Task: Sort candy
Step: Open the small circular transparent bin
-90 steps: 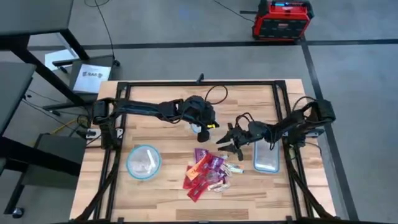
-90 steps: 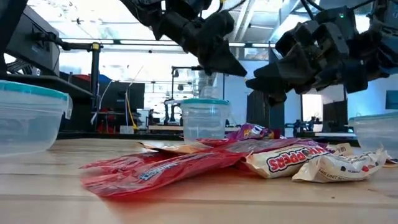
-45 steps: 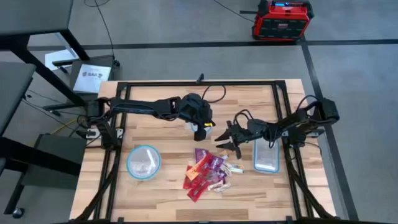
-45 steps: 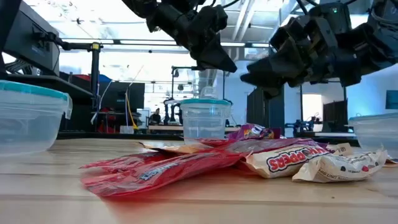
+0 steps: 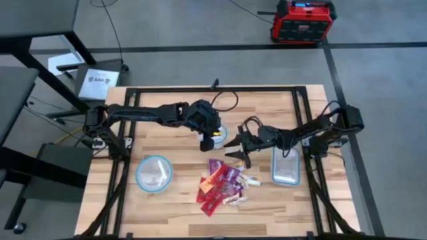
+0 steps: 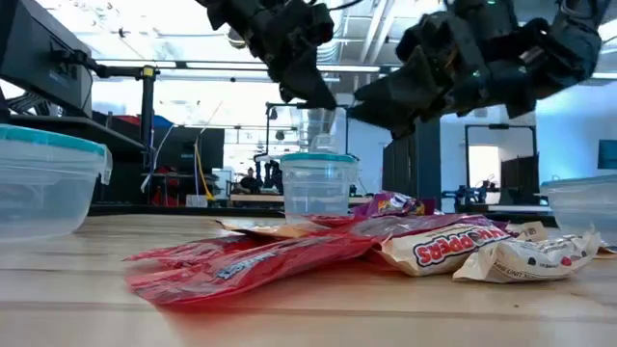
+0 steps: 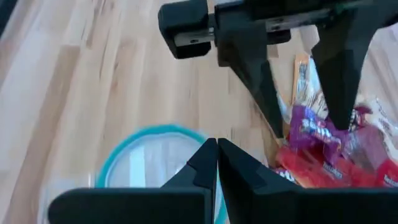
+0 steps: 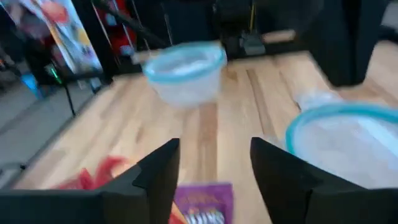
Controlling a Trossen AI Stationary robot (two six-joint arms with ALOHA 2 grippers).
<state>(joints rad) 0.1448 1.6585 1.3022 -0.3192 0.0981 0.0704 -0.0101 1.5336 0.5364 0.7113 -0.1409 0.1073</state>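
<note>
Red, purple, orange and whitish wrappers make up your candy pile (image 5: 223,185), lying loose on the wooden surface (image 5: 180,213) toward its front edge, between the round bowl (image 5: 154,174) with the bluish rim on the left and the clear rectangular tub (image 5: 285,167) on the right. Your left hand (image 5: 208,142) hangs above the surface behind the pile, beside a second clear bowl (image 5: 217,133) near the middle; its own wrist camera shows the two fingers (image 7: 205,165) pressed together with nothing between them. Your right hand (image 5: 235,148) reaches in from the tub's side and hovers just behind the pile, fingers (image 8: 158,171) spread wide and holding nothing, with a purple wrapper (image 8: 202,202) directly below the gap. From table height, both hands are up in the air, clear of the candy, and the red wrappers (image 6: 251,260) lie nearest the camera.
</note>
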